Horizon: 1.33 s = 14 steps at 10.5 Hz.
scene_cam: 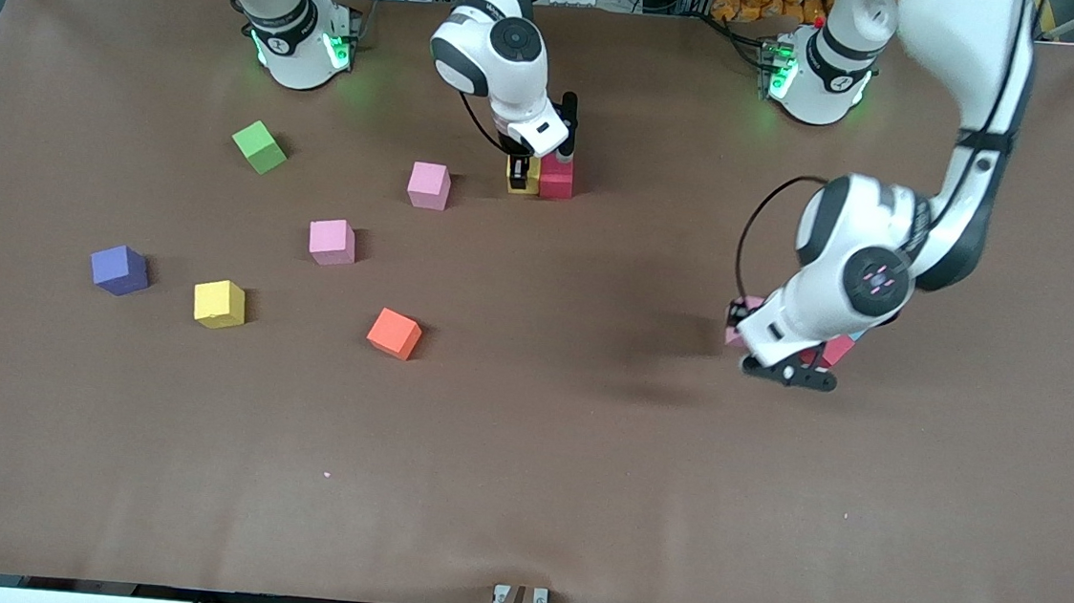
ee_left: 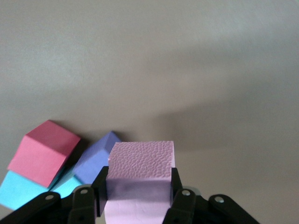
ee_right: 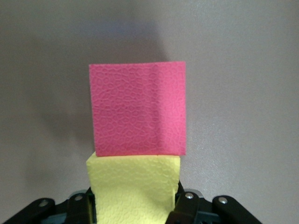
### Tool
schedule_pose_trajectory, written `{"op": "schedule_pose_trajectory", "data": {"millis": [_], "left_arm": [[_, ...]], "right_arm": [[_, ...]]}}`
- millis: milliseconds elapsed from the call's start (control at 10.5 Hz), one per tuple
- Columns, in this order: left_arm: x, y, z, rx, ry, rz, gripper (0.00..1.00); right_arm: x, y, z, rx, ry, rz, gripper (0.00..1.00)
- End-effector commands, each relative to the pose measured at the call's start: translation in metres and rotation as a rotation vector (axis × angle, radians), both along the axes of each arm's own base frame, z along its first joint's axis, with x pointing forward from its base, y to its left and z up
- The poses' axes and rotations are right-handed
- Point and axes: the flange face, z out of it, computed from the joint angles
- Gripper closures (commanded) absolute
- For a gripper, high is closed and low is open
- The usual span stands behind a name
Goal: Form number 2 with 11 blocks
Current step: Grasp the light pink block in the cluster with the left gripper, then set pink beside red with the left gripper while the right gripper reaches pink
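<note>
My left gripper (ee_left: 138, 191) is shut on a pink block (ee_left: 142, 158) toward the left arm's end of the table, the block filling the gap between the fingers (ee_left: 100, 189). Beside it lie a red block (ee_left: 44, 151), a bluish block (ee_left: 96, 161) and a light blue block (ee_left: 18, 193). In the front view the left hand covers most of this group; only the pink block (scene_cam: 740, 316), the red block (scene_cam: 838, 349) and a sliver of the light blue block show. My right gripper (ee_right: 134, 205) is shut on a yellow block (ee_right: 133, 177), which touches a red block (ee_right: 138, 112) near the robots' bases (scene_cam: 556, 180).
Loose blocks lie toward the right arm's end: two pink (scene_cam: 428, 185) (scene_cam: 332, 241), purple (scene_cam: 119, 270), yellow (scene_cam: 219, 303), orange (scene_cam: 394, 332). A green cube (scene_cam: 260, 146) sits near the right arm's base. The brown table (scene_cam: 523, 483) is bare toward the front camera.
</note>
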Motion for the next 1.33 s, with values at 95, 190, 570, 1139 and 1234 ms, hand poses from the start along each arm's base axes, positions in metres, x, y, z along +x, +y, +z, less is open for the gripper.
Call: {"op": "schedule_pose_trajectory", "data": {"millis": [95, 190, 570, 1139, 1234], "left_arm": [[-0.038, -0.007, 0.025, 0.073, -0.004, -0.162, 0.93], [-0.043, -0.008, 0.023, 0.075, 0.002, -0.178, 0.93], [-0.093, -0.074, 0.018, 0.077, 0.013, -0.337, 0.95], [-0.193, -0.182, -0.01, 0.101, 0.05, -0.4, 0.98], [-0.209, -0.194, -0.015, 0.088, 0.038, -0.434, 0.98]], "right_arm": [[-0.001, 0.003, 0.0, 0.003, -0.007, 0.007, 0.0], [0.0, 0.004, 0.004, 0.007, -0.009, 0.007, 0.0], [0.017, -0.008, 0.048, -0.005, -0.007, -0.033, 0.0], [0.154, -0.124, 0.134, -0.035, 0.021, -0.372, 0.0], [0.189, -0.161, 0.135, -0.024, 0.013, -0.468, 0.0]]}}
